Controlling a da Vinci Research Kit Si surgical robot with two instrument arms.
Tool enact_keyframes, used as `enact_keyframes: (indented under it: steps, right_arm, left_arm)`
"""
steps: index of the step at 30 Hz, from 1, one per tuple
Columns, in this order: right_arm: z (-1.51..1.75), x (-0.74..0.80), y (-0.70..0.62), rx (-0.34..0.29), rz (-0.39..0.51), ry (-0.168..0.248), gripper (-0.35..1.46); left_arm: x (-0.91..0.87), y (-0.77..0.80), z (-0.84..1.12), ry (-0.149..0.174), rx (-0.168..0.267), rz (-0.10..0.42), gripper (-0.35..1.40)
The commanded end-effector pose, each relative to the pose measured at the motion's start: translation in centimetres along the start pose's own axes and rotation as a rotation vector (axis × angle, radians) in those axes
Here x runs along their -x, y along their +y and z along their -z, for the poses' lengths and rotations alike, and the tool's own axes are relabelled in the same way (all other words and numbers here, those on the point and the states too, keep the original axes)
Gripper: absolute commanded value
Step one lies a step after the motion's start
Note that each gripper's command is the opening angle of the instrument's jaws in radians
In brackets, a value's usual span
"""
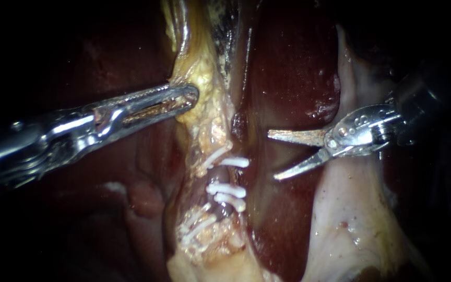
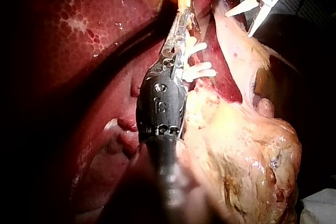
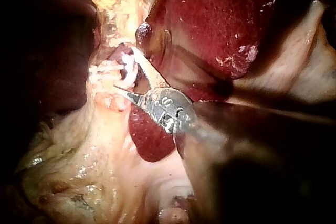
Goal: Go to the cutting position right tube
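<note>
The left instrument (image 1: 186, 98) has its jaws closed on the yellow fatty tissue (image 1: 207, 112) above the white clips (image 1: 226, 189); the right instrument (image 1: 273, 156) holds its jaws wide apart, gripping nothing, over the dark liver (image 1: 288, 68), near the clipped tube (image 1: 220, 175); probably the right tube, though it is largely hidden.

Surgery practice lab. Clues: wet dark-red liver (image 1: 288, 68) fills every view, dark all around it. Small white clips (image 1: 228, 190) sit in row on yellow tissue (image 1: 204, 78). Two thin shiny metal tools at work: left instrument (image 1: 186, 98) bites yellow tissue, right instrument (image 1: 272, 155) holds little blades apart. White cloth (image 2: 321, 209) at edge, left wrist view.
</note>
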Motion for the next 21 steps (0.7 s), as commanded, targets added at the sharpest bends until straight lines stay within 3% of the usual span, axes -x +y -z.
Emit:
enact_keyframes:
  steps: [1,3,6,12,15,21]
  right_arm:
    - [0.00,0.00,-0.01,-0.002,0.000,0.001,1.44]
    - [-0.02,0.03,-0.05,-0.029,0.010,0.013,1.44]
    - [-0.12,0.12,-0.18,-0.084,-0.070,0.019,1.44]
    - [-0.54,0.34,-0.41,-0.185,-0.212,-0.025,1.42]
    - [-0.73,0.44,-0.44,-0.210,-0.298,-0.036,1.41]
    - [-0.95,0.57,-0.42,-0.261,-0.415,-0.048,1.41]
  left_arm:
    - [0.01,0.00,0.01,0.001,0.000,0.000,-0.35]
    - [0.07,0.01,0.06,0.004,-0.003,0.003,-0.35]
    - [0.24,0.04,0.24,0.003,0.008,0.011,-0.35]
    - [0.64,0.07,0.74,-0.056,0.020,0.036,-0.35]
    - [0.79,0.03,0.99,-0.084,0.022,0.035,-0.35]
    - [0.94,-0.10,1.26,-0.106,0.024,0.029,-0.35]
